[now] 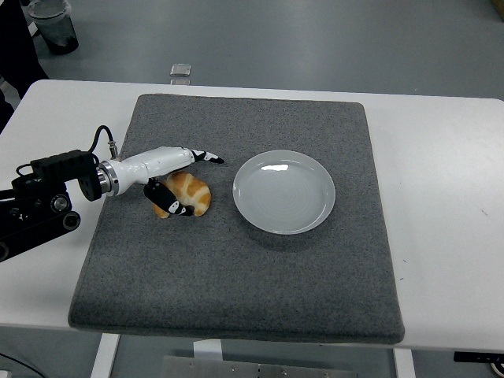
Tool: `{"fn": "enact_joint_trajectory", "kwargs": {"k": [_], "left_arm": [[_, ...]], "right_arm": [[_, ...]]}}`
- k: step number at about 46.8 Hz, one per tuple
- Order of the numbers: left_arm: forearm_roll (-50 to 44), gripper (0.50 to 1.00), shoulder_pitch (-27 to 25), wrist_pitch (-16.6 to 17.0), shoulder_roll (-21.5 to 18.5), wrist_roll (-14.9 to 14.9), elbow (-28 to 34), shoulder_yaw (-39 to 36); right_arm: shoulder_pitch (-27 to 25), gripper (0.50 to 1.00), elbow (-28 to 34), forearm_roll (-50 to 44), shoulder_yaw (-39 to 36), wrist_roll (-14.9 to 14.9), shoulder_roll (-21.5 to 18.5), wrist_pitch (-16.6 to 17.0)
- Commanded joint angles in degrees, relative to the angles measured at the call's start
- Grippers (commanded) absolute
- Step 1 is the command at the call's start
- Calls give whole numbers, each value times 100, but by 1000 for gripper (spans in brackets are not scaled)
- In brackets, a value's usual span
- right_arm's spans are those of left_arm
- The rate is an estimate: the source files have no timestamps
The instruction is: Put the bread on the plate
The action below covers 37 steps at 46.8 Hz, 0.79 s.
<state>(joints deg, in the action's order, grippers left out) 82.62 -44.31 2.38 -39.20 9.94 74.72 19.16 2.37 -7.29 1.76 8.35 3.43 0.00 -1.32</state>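
Looks light, soft and squashable, that bread (pixel 189 192) on the gray mat (pixel 236 268) just left of the plate (pixel 284 191) (empty), left hand (pixel 175 178) spread open round its middle, not yet clamped.

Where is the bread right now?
In the head view, the bread lies on the grey mat, left of the empty white plate, with the left hand open around it.

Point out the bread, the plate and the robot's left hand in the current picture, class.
bread (pixel 194 191), head view, on its golden top crust.
plate (pixel 284 191), head view, on the bare centre of the dish.
left hand (pixel 169 175), head view, on the hand's middle, where thumb and fingers bracket the bread.
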Motion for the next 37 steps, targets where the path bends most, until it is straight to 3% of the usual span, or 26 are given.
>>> {"fn": "enact_joint_trajectory", "kwargs": {"k": [1,4,9,21,27,31,37], "left_arm": [[0,986,-7,-1,0,0,8,0],[0,964,2,-9,0,0,8,0],[26,844,-7,-18,-9,8,8,-27],[211,821,-7,-10,-18,17,8,-97],[211,763,-16,-18,-44,17,25,-97],[220,684,-33,-9,-62,26,61,-88],[220,671,-51,-18,-88,43,78,-88]], "right_arm": [[0,932,0,0,0,0,0,0],[0,932,0,0,0,9,0,0],[0,930,0,0,0,0,0,0],[0,930,-9,0,0,0,0,0],[0,932,0,0,0,0,0,0],[0,930,0,0,0,0,0,0],[0,930,0,0,0,0,0,0]]}}
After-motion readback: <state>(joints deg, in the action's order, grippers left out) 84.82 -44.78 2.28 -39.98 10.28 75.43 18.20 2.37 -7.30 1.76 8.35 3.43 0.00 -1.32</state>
